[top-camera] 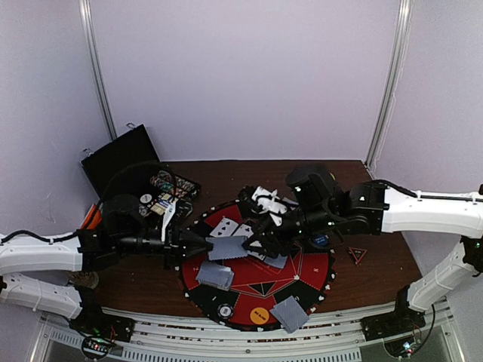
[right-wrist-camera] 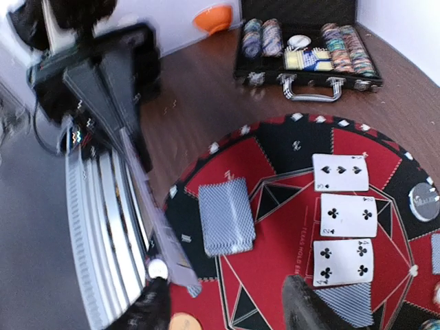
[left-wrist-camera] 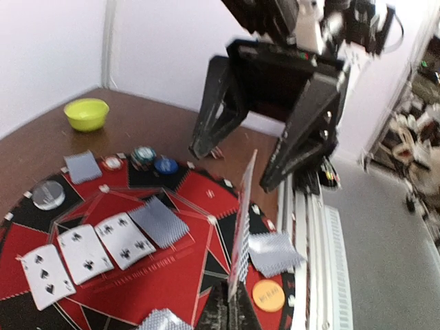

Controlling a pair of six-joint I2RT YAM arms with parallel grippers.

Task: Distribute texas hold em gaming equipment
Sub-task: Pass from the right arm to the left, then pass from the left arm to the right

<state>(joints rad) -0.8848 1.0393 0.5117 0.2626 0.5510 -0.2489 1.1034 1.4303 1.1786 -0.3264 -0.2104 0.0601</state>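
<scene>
Card pass, mid frame.
L jaws pinched the card (left-wrist-camera: 242, 220) on edge; R jaws stood spread round it. Next, prob: take it with the R jaws.

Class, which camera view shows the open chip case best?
The right wrist view: the chip case lies open, unobstructed, its chip rows visible. The top external view shows it small, partly behind the left arm. The left wrist view misses it.
</scene>
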